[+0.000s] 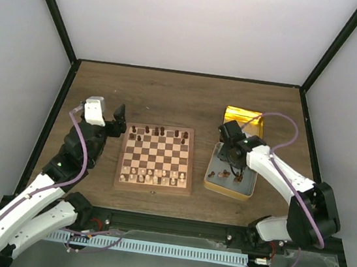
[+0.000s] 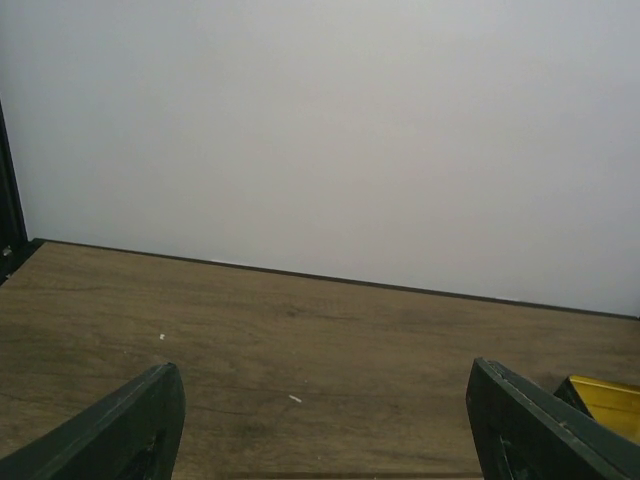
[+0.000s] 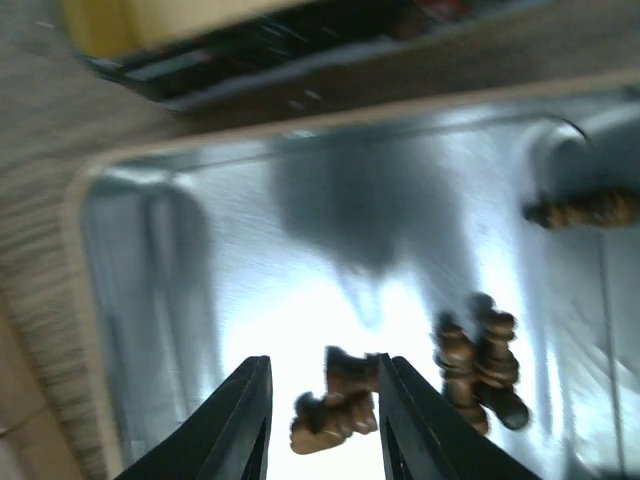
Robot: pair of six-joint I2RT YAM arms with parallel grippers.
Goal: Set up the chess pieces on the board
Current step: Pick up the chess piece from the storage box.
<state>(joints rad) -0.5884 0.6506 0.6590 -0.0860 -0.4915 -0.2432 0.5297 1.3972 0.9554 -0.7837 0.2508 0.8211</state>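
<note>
While left fingers [image 2: 120, 430] gape, right fingers [image 3: 240, 420] straddle chess pieces [image 3: 330, 415], wrist-view only; grip unclear.

**Counts per kind**

One board [image 1: 152, 188]. One tin [image 1: 226, 193], and one gold lid [image 1: 243, 116]. Two arms: left arm [image 1: 63, 158] and right arm [image 1: 272, 169]. About six dark chess pieces [image 1: 159, 131] stand on the board's far row, too small to be sure. Roughly six more lie in the tin, clumped. Pale chess pieces [image 1: 150, 176] fill two near rows, number unclear.
</note>
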